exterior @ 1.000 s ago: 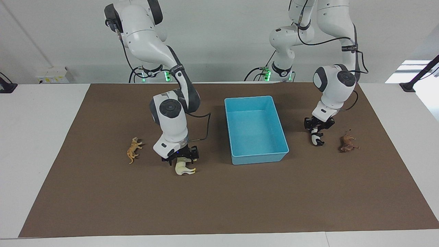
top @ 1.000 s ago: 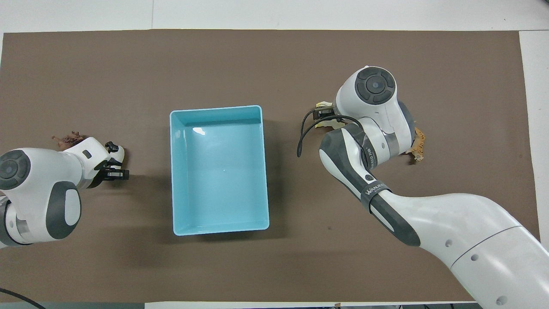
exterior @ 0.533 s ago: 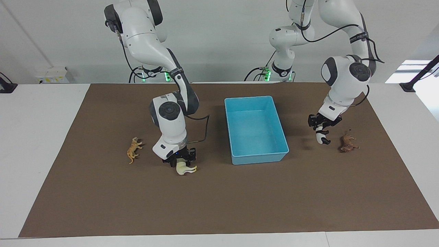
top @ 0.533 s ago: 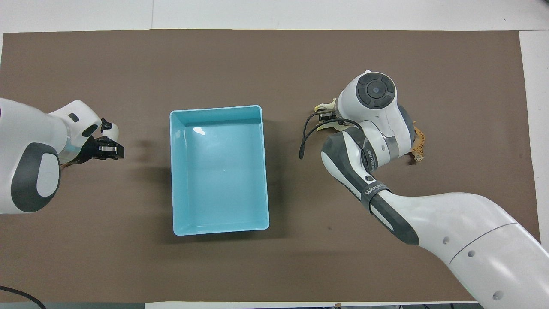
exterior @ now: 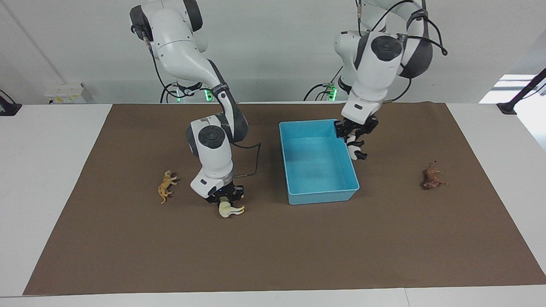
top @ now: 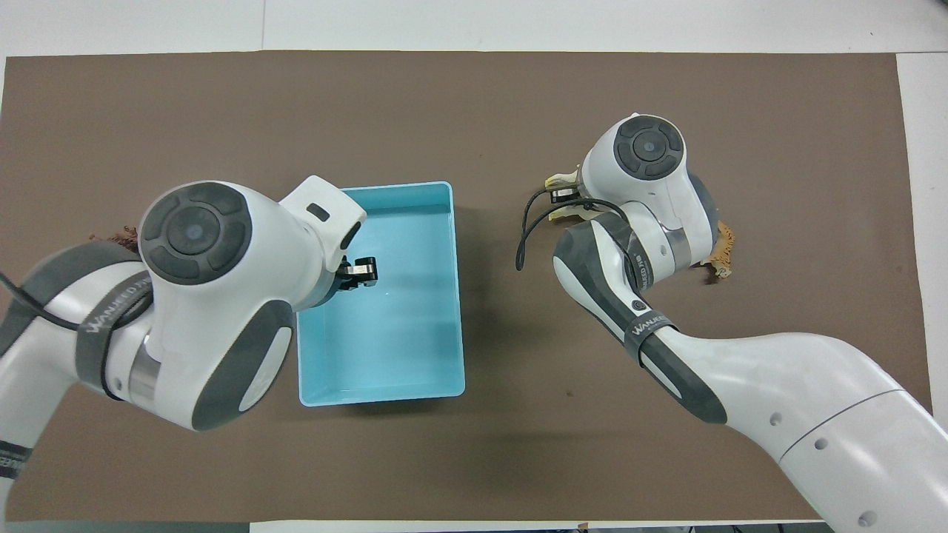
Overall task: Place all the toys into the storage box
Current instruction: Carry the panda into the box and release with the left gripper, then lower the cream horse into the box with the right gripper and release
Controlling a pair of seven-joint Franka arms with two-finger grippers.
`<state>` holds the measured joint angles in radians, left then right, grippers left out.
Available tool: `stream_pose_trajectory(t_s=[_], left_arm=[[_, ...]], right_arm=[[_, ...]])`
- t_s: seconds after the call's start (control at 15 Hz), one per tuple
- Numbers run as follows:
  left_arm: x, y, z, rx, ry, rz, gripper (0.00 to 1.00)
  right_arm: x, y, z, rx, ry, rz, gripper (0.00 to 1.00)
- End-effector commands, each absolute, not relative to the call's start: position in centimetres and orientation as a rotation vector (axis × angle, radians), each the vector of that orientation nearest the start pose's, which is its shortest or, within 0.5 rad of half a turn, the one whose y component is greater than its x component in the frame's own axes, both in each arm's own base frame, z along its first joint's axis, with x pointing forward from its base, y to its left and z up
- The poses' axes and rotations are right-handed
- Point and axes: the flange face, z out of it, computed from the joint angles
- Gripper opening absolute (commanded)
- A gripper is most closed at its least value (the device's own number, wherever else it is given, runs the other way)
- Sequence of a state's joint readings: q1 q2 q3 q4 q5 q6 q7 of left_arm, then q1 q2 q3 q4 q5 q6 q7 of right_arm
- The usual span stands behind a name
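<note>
Presently the panda (exterior: 355, 149) is held clenched in the left gripper (exterior: 355, 135), up in the air over the storage box (exterior: 319, 192) at its wall toward the left arm's end. The horse (exterior: 229, 209) is gripped at the back by the right gripper (exterior: 225, 199), at mat level. The tiger (exterior: 166, 185) and lion (exterior: 431, 177) lie untouched on the mat. The figurines are judged light, rigid and smooth; a hold across the torso is advised, the legs being thin.
</note>
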<state>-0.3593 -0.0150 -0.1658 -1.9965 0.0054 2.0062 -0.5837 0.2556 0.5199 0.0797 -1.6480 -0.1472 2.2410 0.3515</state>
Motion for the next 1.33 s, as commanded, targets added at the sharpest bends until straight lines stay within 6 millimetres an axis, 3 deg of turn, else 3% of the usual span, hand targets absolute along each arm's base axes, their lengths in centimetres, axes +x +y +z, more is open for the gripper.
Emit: stream_pose_trajectory(t_s=[0.0, 0.13, 0.27, 0.4, 0.6, 0.73, 0.93, 1.07, 1.13, 1.27], left_arm=[[46.6, -27.8, 43.9, -3.158, -0.125, -0.074, 1.00], [46.6, -27.8, 44.3, -3.151, -0.125, -0.054, 1.00], [47.7, -26.3, 45.8, -3.138, -0.151, -0.044, 1.00], [51.3, -20.3, 47.0, -3.136, -0.136, -0.064, 1.00], [55.0, -8.9, 46.9, -3.129, 0.122, -0.120, 1.00], [56.6, -2.5, 45.8, -3.111, 0.235, -0.179, 1.00], [58.2, 5.6, 42.5, -3.062, 0.428, -0.245, 1.00], [59.2, 7.0, 39.7, -3.054, 0.440, -0.284, 1.00], [59.4, 7.4, 38.9, -3.044, 0.453, -0.301, 1.00], [58.4, 10.3, 37.5, -2.988, 0.560, -0.257, 1.00]], right_arm=[[66.5, 20.2, 37.9, -3.227, -0.049, -0.158, 0.00], [66.2, 19.5, 41.5, -3.247, -0.048, -0.132, 0.00], [65.6, 20.2, 44.8, -3.244, -0.042, -0.107, 0.00], [65.0, 21.6, 47.8, -3.255, -0.045, -0.054, 0.00], [62.9, 29.1, 49.3, -3.191, -0.029, -0.054, 0.00], [60.5, 34.9, 50.7, -3.164, 0.041, -0.098, 0.00], [56.6, 43.3, 49.5, -3.128, 0.042, -0.126, 0.00], [54.6, 48.0, 46.5, -3.113, 0.032, -0.147, 0.00], [54.3, 49.3, 45.0, -3.105, 0.030, -0.161, 0.00], [54.7, 50.4, 41.7, -3.101, 0.033, -0.156, 0.00]])
